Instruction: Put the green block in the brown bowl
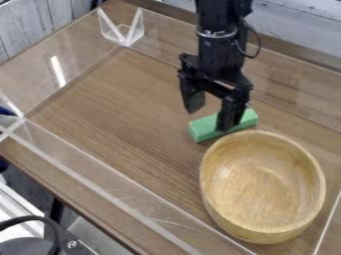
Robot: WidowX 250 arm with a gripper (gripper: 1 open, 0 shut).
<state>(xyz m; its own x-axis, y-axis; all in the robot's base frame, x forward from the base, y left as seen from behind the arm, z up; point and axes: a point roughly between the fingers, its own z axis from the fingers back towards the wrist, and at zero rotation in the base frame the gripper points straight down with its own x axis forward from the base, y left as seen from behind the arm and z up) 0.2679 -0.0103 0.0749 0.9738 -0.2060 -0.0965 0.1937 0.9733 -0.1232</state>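
So we had the pincer (216, 111) down right over the green block (222, 124), spread wide open, one side by the block's left end and the other in front of its right part. It didn't look like it had hold of anything, though we couldn't really tell whether it was touching the block. Going by the brown bowl (262, 188) as our landmark, the block lay flat on the wooden tabletop (114, 105) just behind the bowl, a bit left of its middle. The black arm (224, 38) came in from behind the bowl, pretty much upright. Nothing sat inside the bowl.
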